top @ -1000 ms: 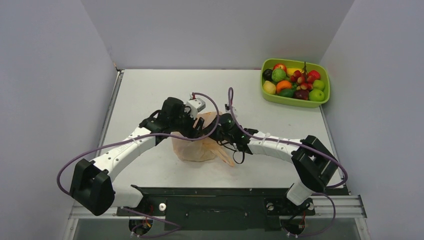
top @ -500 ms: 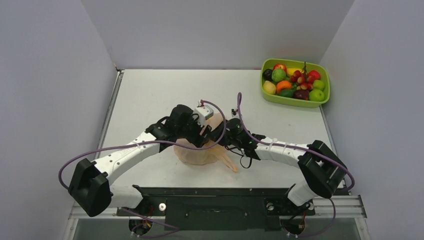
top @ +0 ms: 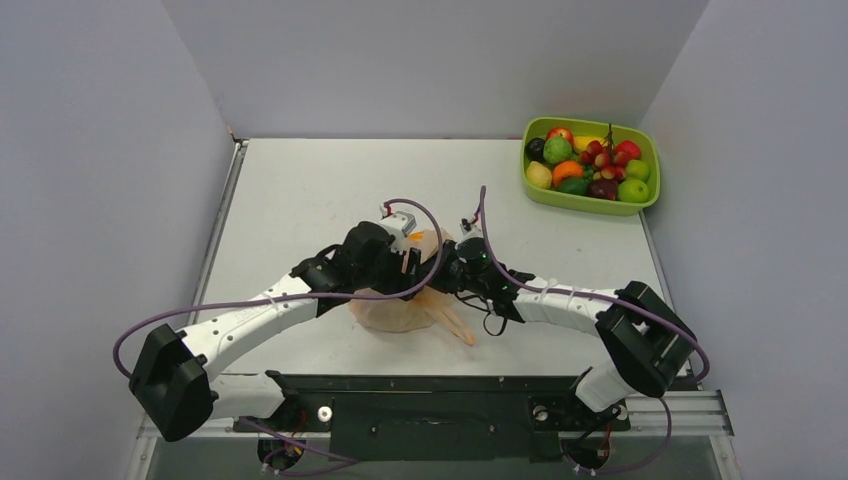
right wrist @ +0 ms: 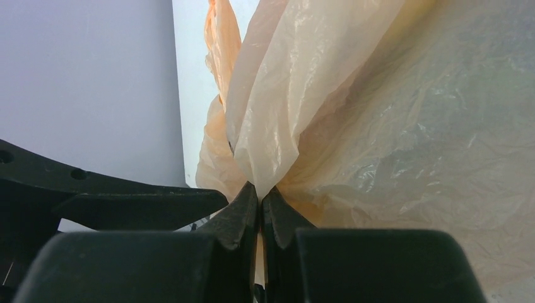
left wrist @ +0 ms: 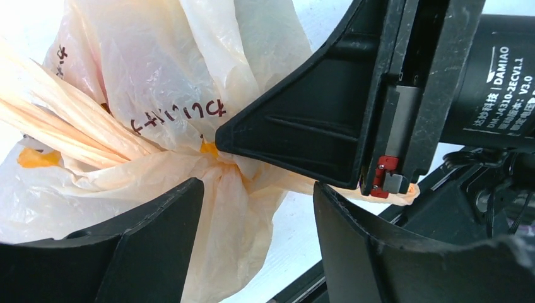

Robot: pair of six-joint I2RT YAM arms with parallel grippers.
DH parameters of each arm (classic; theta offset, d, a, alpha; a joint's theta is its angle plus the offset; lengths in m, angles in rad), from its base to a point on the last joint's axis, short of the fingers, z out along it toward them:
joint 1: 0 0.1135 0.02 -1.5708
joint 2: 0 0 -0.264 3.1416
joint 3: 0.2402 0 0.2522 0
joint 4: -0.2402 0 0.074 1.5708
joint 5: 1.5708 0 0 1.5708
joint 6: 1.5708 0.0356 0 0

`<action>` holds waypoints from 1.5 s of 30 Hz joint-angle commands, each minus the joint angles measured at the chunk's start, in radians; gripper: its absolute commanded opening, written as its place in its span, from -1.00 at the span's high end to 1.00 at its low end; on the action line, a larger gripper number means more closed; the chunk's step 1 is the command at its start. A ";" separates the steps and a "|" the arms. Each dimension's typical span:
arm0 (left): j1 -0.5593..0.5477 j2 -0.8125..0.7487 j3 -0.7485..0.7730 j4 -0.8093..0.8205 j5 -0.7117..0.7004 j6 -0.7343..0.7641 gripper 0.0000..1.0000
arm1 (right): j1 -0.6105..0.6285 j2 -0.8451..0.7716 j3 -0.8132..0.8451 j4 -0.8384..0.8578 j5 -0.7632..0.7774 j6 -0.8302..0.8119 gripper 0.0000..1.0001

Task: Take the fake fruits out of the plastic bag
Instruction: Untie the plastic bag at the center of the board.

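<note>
The peach-orange plastic bag (top: pixel 395 312) lies crumpled at the table's middle, between both arms. My right gripper (right wrist: pixel 260 189) is shut on a bunched fold of the bag (right wrist: pixel 378 126); in the top view it (top: pixel 441 272) sits at the bag's right top. My left gripper (left wrist: pixel 258 208) is open, its jaws either side of a hanging fold of the bag (left wrist: pixel 158 95), just below the right gripper's finger (left wrist: pixel 303 139). In the top view it (top: pixel 408 264) is over the bag's top. No fruit shows inside the bag. Several fake fruits (top: pixel 590 160) lie in the tray.
A lime-green tray (top: pixel 651 150) full of fruits, with a grape bunch, stands at the back right corner. Grey walls close the table on the left, back and right. A black rail (top: pixel 430 385) runs along the near edge.
Both grippers have stayed close together over the bag. The left gripper has moved right and nearer, onto the bag's top; the right arm has shifted slightly nearer with the bag's fold.
</note>
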 commanded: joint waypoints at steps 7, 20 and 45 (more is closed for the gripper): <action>-0.052 -0.025 0.057 -0.121 -0.142 -0.031 -0.24 | -0.008 -0.092 -0.083 0.157 -0.068 0.029 1.00; -0.061 -0.034 -0.018 -0.089 -0.119 -0.060 0.37 | -0.013 -0.159 -0.081 0.093 -0.038 -0.003 1.00; -0.060 -0.301 -0.202 -0.045 -0.234 -0.263 1.00 | -0.226 -0.273 0.125 -0.585 -0.035 -0.535 0.95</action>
